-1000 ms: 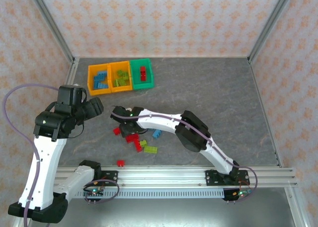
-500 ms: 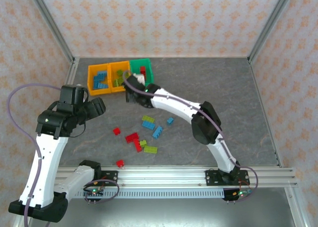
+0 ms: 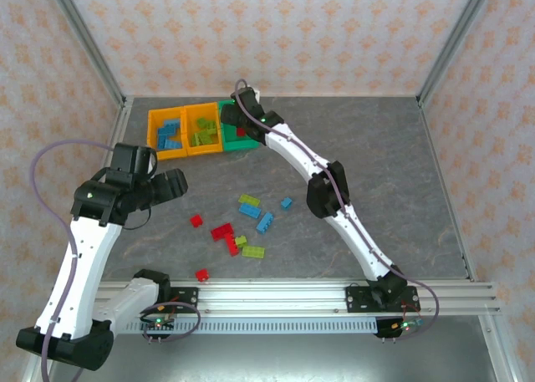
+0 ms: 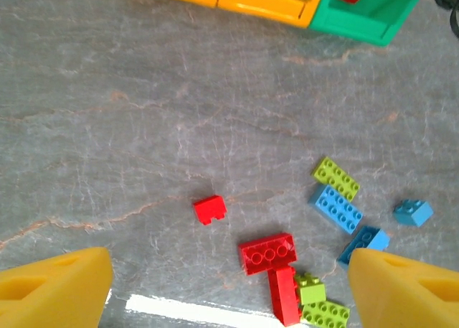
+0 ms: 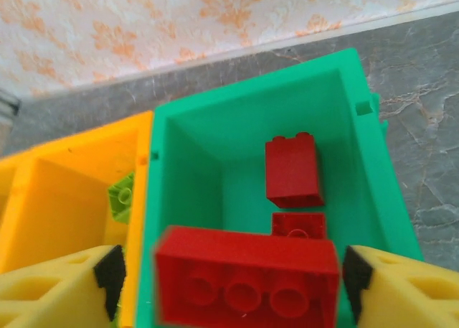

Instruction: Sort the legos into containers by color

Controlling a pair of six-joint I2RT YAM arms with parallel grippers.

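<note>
The right gripper has a red brick between its fingers, just above the green bin. Whether the brick is clamped or already let go, I cannot tell. A second ago this gripper sat low over the loose bricks; now its arm is stretched far forward. Beneath it, two more red bricks lie in the bin. The left gripper hangs spread and empty, with loose bricks just ahead of it.
</note>
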